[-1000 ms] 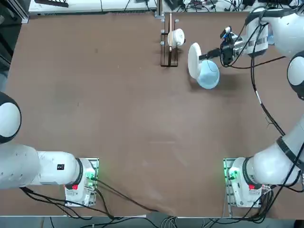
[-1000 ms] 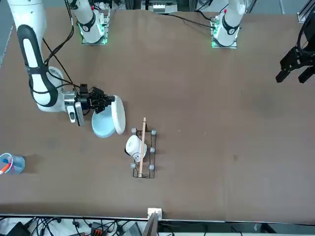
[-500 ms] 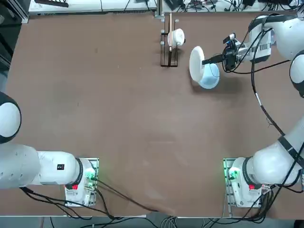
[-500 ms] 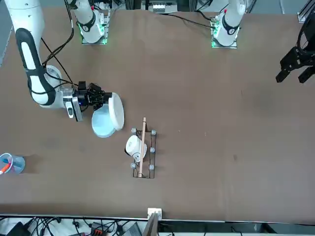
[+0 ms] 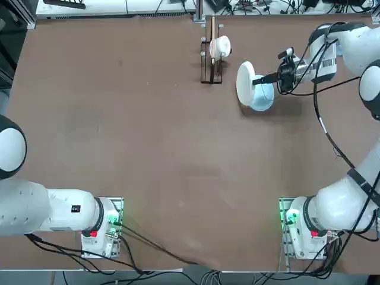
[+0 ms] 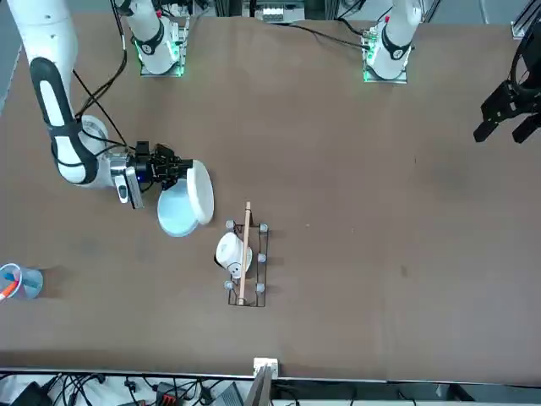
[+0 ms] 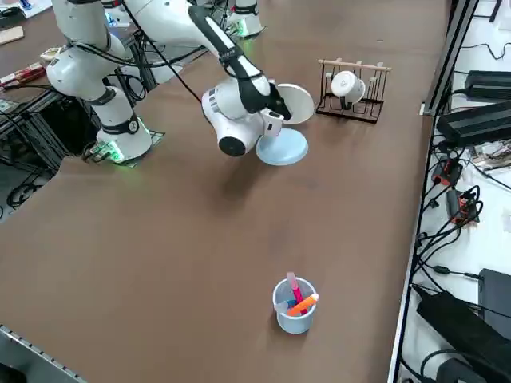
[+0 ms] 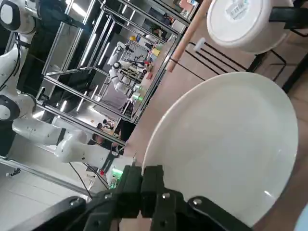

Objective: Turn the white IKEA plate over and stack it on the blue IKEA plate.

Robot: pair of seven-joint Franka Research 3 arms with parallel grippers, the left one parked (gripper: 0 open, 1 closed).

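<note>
The white IKEA plate [image 5: 244, 83] is held up on edge, nearly upright, with its lower rim over the far side of the blue IKEA plate [image 5: 262, 97]. The blue plate lies flat on the table at the far right. My right gripper [image 5: 256, 79] reaches in level from the right and is shut on the white plate's rim. In the front view the white plate [image 6: 200, 192] leans above the blue plate [image 6: 176, 212], with the gripper [image 6: 183, 172] beside it. The wrist view shows the plate's [image 8: 226, 144] white face filling the frame beyond my gripper [image 8: 144, 175].
A wooden rack [image 5: 212, 50] holding a small white cup [image 5: 222, 46] stands just left of the plates at the table's far edge. A translucent blue cup [image 7: 294, 305] with coloured pens sits near the table's right edge, far from the arm.
The gripper has carried the white plate a little toward the robot, so it covers more of the blue plate. The wrist has drawn back to the right. The grip is unchanged.
</note>
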